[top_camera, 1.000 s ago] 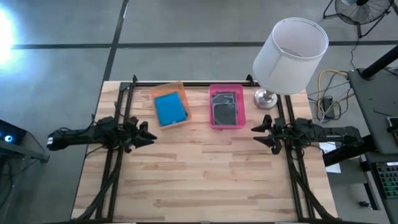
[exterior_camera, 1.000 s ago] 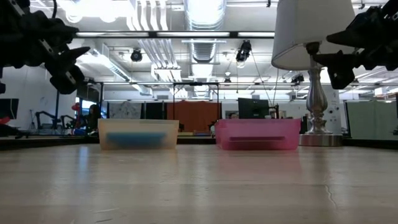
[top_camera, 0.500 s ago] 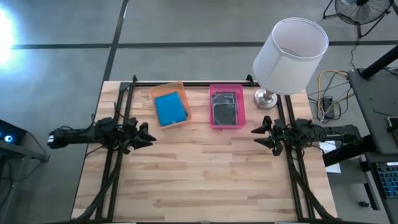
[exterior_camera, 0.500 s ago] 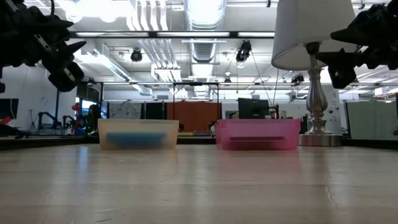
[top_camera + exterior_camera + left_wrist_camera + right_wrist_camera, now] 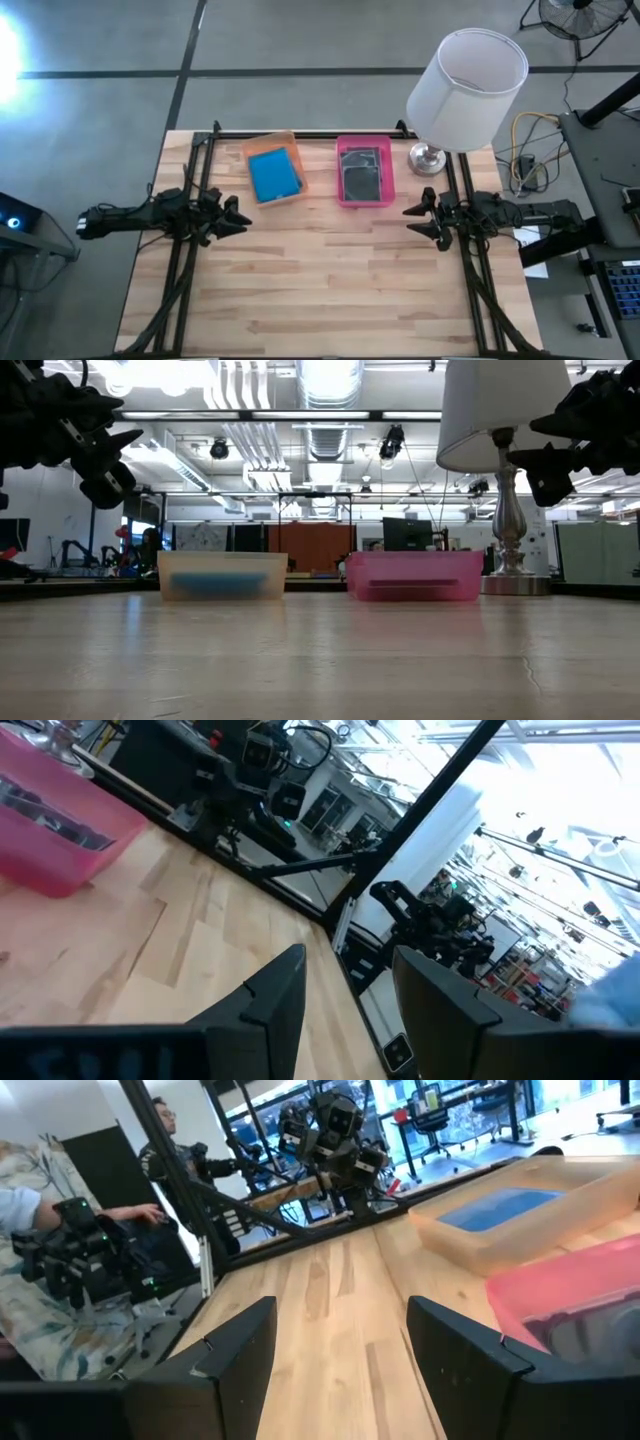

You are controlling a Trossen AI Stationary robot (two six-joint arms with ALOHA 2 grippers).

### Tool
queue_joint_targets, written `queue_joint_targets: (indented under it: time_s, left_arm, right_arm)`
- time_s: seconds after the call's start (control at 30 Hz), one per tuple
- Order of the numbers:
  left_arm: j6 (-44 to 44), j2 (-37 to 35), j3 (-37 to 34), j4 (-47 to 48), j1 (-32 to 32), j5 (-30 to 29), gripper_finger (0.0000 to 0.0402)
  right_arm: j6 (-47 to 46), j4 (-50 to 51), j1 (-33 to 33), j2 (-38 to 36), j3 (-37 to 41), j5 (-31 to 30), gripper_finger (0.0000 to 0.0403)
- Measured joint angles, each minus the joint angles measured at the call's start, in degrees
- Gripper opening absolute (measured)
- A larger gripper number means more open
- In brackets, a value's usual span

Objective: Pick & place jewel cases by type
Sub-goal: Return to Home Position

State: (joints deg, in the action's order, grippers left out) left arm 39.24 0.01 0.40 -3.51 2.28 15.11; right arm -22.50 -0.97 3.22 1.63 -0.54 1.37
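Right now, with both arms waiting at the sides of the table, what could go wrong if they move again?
1. The lamp stands close to the right gripper, which is open. A swing of that arm toward the back could strike the lamp's base.
2. The right wrist view shows a person beyond the left gripper, which is also open. A wide outward move on that side might come near them.
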Motion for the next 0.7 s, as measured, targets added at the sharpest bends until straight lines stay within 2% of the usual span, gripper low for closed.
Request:
queue_joint_targets:
  time_s: [0.23,0.4,0.57,0.63,0.7]
  left_arm:
    - [-1.88,0.02,-0.02,0.58,-0.63,-1.15,0.0135]
    - [-20.58,0.02,-0.04,2.27,-1.29,-14.38,0.0135]
    - [-37.91,0.02,-0.07,2.63,-2.90,-17.70,0.0135]
    - [-39.77,0.02,-0.07,2.56,-3.14,-19.06,0.0135]
    - [-37.93,0.02,-0.07,2.57,-3.17,-19.38,0.0135]
  right_arm:
    - [0.00,0.36,0.01,0.00,0.00,-0.02,0.0219]
    - [0.00,0.37,0.02,0.00,0.00,0.00,0.0219]
    - [0.00,0.37,0.02,0.00,0.00,0.00,0.0219]
    - [0.00,0.38,0.00,0.00,0.00,0.00,0.0219]
    - [0.00,0.39,0.00,0.00,0.00,0.00,0.0219]
